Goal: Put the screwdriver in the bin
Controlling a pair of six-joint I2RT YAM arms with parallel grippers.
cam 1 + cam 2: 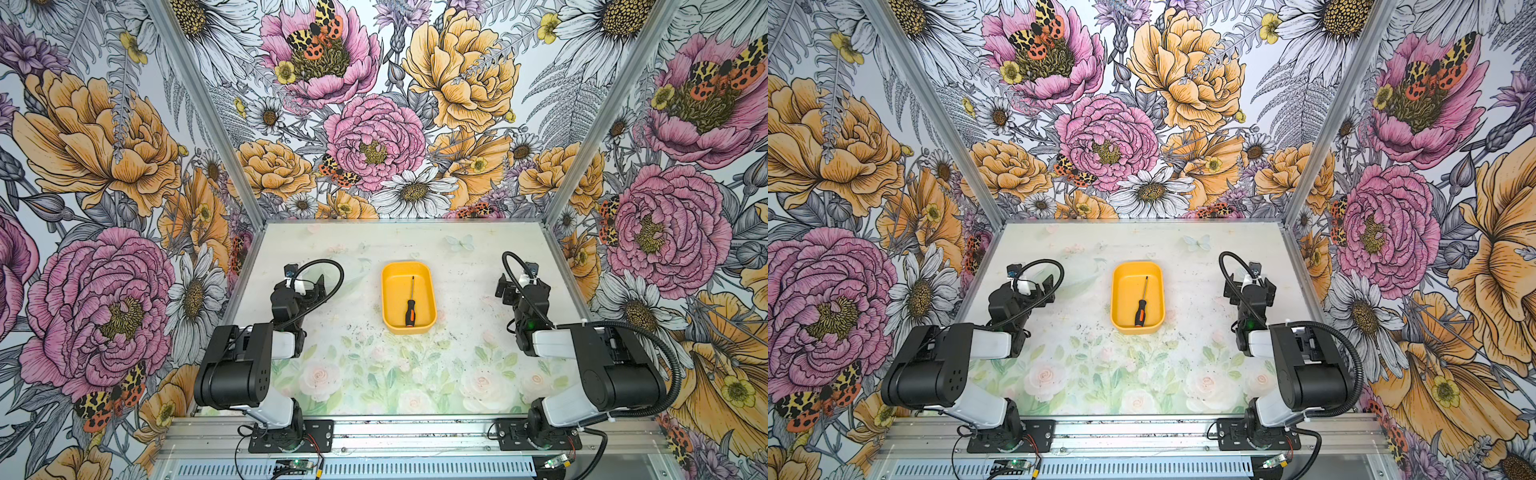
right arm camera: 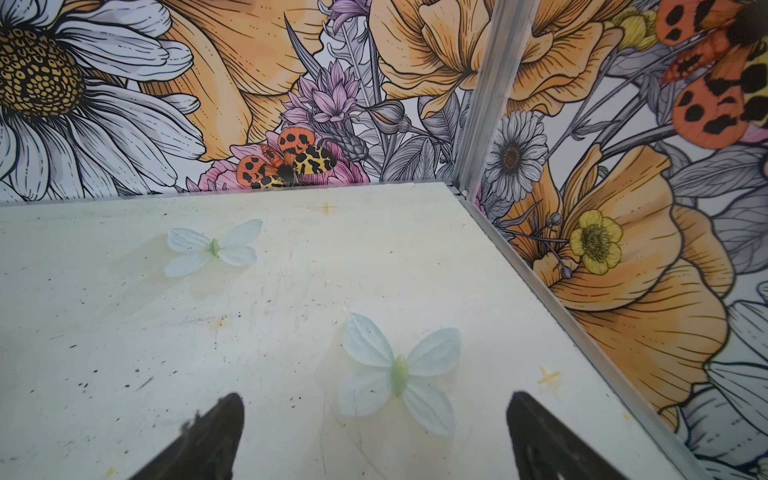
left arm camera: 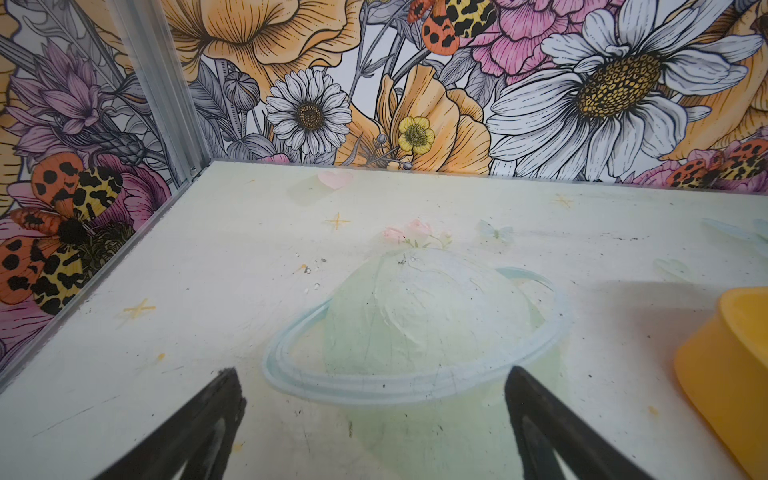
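Flowered walls (image 1: 374,137) are enclosing the table (image 1: 374,374) on three sides, and the pale tabletop is showing faint printed roses along its near edge.

Two black-and-white arms are standing at the near edge. The left arm (image 1: 232,374) is folding back over the near left corner, and the right arm (image 1: 615,370) is doing the same over the near right corner. Both are reaching toward the far edge.

The yellow bin (image 1: 385,291) is sitting around the middle of the table, a little closer to the far edge than to the near one. Its long sides are running from near edge to far edge. In both top views it is lying between the two claws and well apart from each. One rounded corner of it (image 3: 727,374) is showing in the left wrist view.

The left claw (image 3: 372,374) is hanging by the left edge of the table, released, its fingers spread wide over a printed ringed planet (image 3: 415,324) and gripping nothing. The right claw (image 2: 376,397) is hanging by the right edge, likewise released and empty, its fingers spread beside a printed butterfly (image 2: 399,374).

The screwdriver (image 1: 410,305) is lying flat on the floor of the bin (image 1: 1115,299). Its black-and-orange handle is pointing to the bin's near wall and its thin shaft (image 1: 1145,286) to the far wall.
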